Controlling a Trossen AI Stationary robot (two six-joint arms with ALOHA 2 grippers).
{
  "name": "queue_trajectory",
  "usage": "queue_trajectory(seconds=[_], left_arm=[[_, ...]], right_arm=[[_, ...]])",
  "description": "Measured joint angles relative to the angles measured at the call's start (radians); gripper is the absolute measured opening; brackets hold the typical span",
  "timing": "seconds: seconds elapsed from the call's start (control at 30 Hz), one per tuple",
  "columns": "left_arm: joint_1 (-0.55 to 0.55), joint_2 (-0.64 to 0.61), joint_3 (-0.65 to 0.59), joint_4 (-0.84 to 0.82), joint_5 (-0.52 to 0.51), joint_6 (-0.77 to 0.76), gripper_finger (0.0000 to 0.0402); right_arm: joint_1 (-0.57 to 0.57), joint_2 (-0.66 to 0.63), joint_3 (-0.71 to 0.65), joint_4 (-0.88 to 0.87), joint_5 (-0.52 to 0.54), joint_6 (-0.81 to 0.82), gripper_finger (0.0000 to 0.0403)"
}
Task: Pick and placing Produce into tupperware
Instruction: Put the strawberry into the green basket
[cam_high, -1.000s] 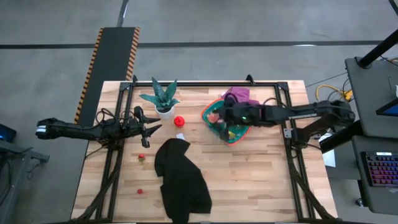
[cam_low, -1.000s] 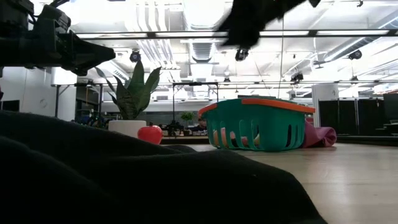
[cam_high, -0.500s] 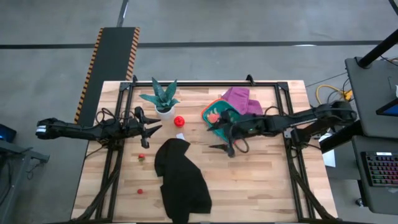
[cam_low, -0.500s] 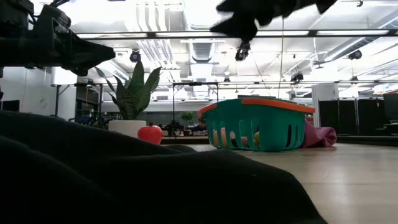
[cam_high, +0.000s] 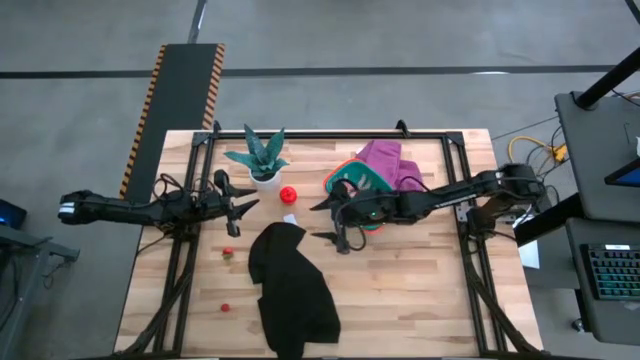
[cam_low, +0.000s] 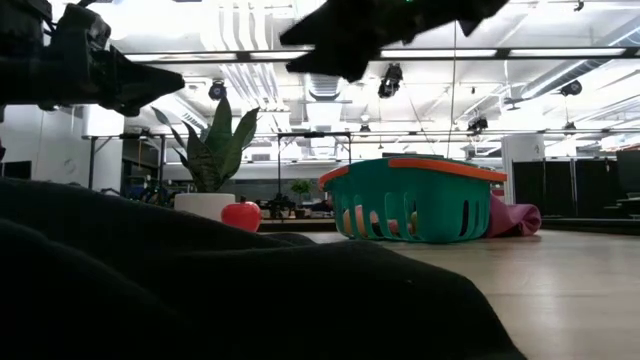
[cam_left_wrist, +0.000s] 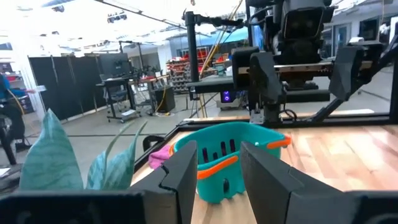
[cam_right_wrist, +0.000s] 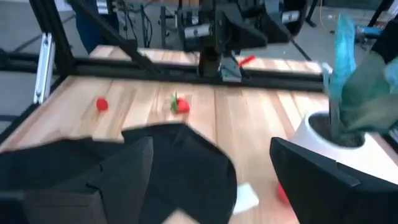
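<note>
My right gripper (cam_high: 332, 221) hangs above the worktop (cam_high: 420, 290) just beside the tupperware (cam_high: 352, 180), on the side toward the black cloth (cam_high: 292, 280), with its fingers spread wide and nothing between them. My left gripper (cam_high: 245, 204) waits near the plant (cam_high: 258, 155), fingers parted and empty as the left wrist view shows. The tupperware sits toward the far side of the worktop, touching a purple cloth (cam_high: 385, 158), and the low view shows at least one piece already inside through its slots. Loose produce is still out: a red round fruit (cam_high: 288, 195) next to the plant pot, a strawberry (cam_high: 229, 253) with a green cap near my left arm, and a small red piece (cam_high: 225, 307) closer to the near edge. I judge these to be hollow, light plastic toys, stiff and smooth, so they will likely roll or squirt out of a careless pinch. I would close across the widest middle of the round fruit from above. The strawberry I would take across its body, not the cap. The cloth is soft and may snag my fingers if I pass low. I can read no brand, label or writing anywhere.
</note>
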Motion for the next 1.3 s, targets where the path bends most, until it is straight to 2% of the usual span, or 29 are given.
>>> queue_trajectory(seconds=[0.07,0.17,0.43,0.47,0.73,0.9,1.03,1.13,1.3], left_arm=[[0.0,0.0,0.01,0.003,0.003,-0.004,0.0108],[0.0,0.0,0.016,0.004,0.008,-0.003,0.0108],[0.0,-0.015,0.019,0.007,0.009,-0.005,0.0108],[0.0,-0.016,0.019,0.022,0.009,-0.005,0.0108],[0.0,-0.028,0.021,0.112,0.015,-0.003,0.0108],[0.0,-0.037,0.038,0.106,0.151,-0.001,0.0108],[0.0,-0.03,0.067,0.106,0.182,-0.017,0.0111],[0.0,-0.018,0.091,0.102,0.193,-0.054,0.0144],[-0.002,0.036,0.164,0.105,0.157,-0.023,0.0249]], right_arm=[[0.007,-0.006,0.022,-0.005,0.0,-0.009,0.0295],[0.022,-0.044,0.025,-0.018,0.001,-0.026,0.0243],[0.088,-0.252,-0.07,-0.106,0.002,-0.091,0.0041],[0.102,-0.283,-0.094,-0.111,0.003,-0.1,0.0025],[0.209,-0.491,-0.264,-0.103,0.079,-0.165,0.0011],[0.209,-0.557,-0.318,-0.094,0.079,-0.161,0.0011],[0.209,-0.572,-0.343,-0.065,0.08,-0.174,0.0011],[0.209,-0.571,-0.346,-0.053,0.08,-0.177,0.0011],[0.209,-0.564,-0.346,-0.055,0.08,-0.185,0.0011]])
